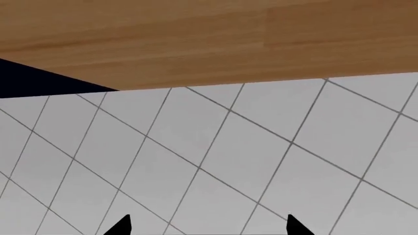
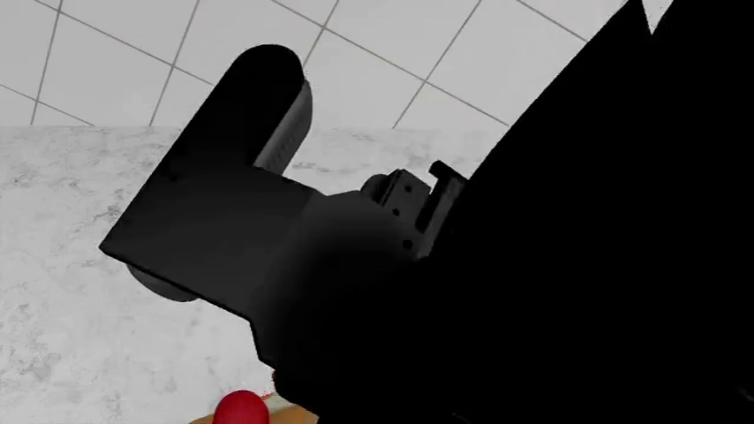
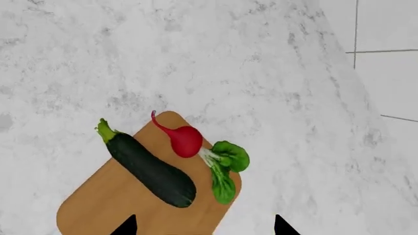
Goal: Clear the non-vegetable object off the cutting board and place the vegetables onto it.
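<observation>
In the right wrist view the light-brown cutting board (image 3: pixel 104 205) lies on the marble counter. A red radish (image 3: pixel 185 140) with green leaves (image 3: pixel 225 169) lies on its far end, leaves hanging over the edge. A dark green zucchini (image 3: pixel 150 171) lies beside it on the board. The hot dog is out of view. My right gripper (image 3: pixel 203 227) is open and empty above the board's near part. My left gripper (image 1: pixel 207 226) is open and empty facing the tiled wall. In the head view only a bit of the radish (image 2: pixel 242 409) shows under my dark right arm (image 2: pixel 389 265).
The marble counter (image 3: pixel 261 73) spreads round the board, with its edge and white tiles (image 3: pixel 392 83) beyond. In the left wrist view a wooden surface (image 1: pixel 209 39) runs above white wall tiles (image 1: pixel 248 156). My arm blocks most of the head view.
</observation>
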`<state>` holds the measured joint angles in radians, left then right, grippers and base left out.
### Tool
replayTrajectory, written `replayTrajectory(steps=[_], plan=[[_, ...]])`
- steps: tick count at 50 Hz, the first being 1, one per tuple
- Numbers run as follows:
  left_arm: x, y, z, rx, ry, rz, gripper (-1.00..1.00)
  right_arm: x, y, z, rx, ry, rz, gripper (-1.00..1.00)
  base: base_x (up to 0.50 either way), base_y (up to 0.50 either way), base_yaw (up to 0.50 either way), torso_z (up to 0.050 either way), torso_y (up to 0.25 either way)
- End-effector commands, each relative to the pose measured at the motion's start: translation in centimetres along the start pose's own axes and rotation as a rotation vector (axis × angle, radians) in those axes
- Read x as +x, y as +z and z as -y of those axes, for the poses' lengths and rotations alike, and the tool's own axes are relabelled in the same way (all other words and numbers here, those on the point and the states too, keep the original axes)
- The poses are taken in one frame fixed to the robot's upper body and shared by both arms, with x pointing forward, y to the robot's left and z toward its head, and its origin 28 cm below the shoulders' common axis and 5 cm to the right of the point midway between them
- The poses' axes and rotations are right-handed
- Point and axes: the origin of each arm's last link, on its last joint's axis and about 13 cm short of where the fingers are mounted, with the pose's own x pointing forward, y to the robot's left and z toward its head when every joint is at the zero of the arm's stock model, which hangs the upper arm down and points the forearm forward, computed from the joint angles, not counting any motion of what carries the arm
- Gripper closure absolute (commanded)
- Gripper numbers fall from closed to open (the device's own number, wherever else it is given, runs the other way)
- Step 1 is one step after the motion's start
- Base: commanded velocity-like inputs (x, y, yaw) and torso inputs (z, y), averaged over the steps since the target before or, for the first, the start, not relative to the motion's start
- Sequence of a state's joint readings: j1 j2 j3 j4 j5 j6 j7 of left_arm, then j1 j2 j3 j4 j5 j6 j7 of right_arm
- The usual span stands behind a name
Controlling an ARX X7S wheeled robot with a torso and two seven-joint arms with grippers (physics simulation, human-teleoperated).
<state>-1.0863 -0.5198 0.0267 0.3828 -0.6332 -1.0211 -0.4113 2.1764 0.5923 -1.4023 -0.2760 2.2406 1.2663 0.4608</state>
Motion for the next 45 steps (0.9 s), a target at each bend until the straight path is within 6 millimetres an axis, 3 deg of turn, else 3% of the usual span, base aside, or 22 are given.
replayTrajectory(steps=[1, 19, 26, 32, 45], plan=[[-0.4, 0.0, 0.0, -0.017, -0.033, 0.009, -1.00, -3.6, -0.2, -1.5, 0.048, -0.118, 0.119, -1.00, 0.00, 0.00, 0.00, 0.000, 0.000], [-1.4, -0.6, -0.1, -0.011, -0.040, 0.017, -1.00, -4.6, -2.8, -5.5, 0.226, -0.465, 0.400, -1.00, 0.00, 0.00, 0.00, 0.000, 0.000], [-2.2, -0.2, 0.0, -0.019, -0.057, 0.037, -1.00, -4.7, -3.9, -8.1, 0.284, -0.537, 0.584, -1.00, 0.00, 0.00, 0.00, 0.000, 0.000], [-3.1, -0.2, -0.1, -0.024, -0.071, 0.044, -1.00, -4.5, -4.3, -10.0, 0.308, -0.577, 0.628, -1.00, 0.00, 0.00, 0.00, 0.000, 0.000], [-5.1, -0.8, -0.9, -0.042, -0.094, 0.041, -1.00, -6.9, -4.5, -12.9, 0.234, -0.628, 0.746, -1.00, 0.00, 0.00, 0.00, 0.000, 0.000]])
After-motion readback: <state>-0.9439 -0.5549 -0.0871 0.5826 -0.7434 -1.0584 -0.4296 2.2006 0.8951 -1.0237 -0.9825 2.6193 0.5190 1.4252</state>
